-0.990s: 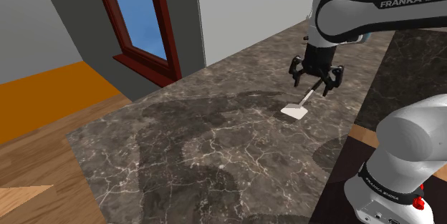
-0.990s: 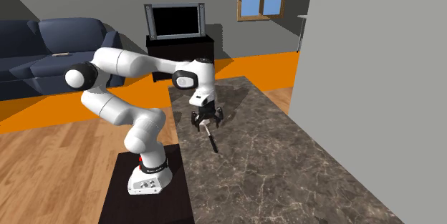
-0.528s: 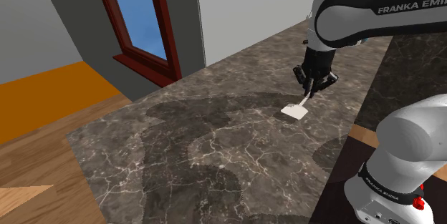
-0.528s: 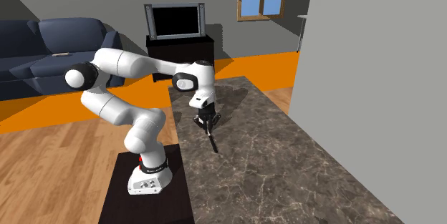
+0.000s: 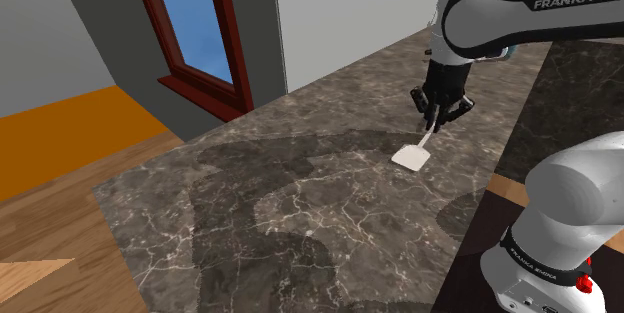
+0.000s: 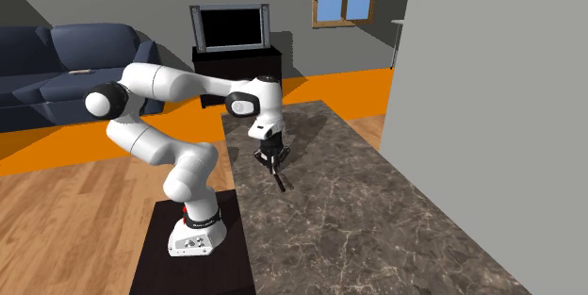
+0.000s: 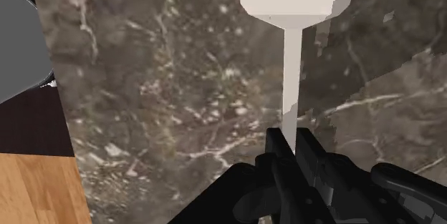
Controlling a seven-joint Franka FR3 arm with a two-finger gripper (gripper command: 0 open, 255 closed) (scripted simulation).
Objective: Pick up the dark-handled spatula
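- The dark marbled worktop (image 5: 280,201) carries the job. The spatula (image 5: 416,151) is towards its right side, well away from the near and left edges.
- The white arm (image 5: 520,16) comes in from the right and points the end effector (image 5: 434,126) almost straight down over the handle end.
- In the wrist view the end effector (image 7: 289,142) is clamped on the spatula (image 7: 290,79). Its fingers (image 7: 276,154) pinch the pale shaft with no gap, and the handle is hidden between them.
- The relation that matters: the spatula's long axis runs straight out from the end effector, with the blade at the free end. In the shoulder view the blade is nearer and a little left of the grip.
- Since a second ago, the fingers stood wide apart astride the handle and are now closed on it.
- In the second exterior view the spatula (image 6: 280,184) looks slightly higher than half a second ago, so I judge the lift has begun. I cannot tell whether the blade is clear of the worktop.
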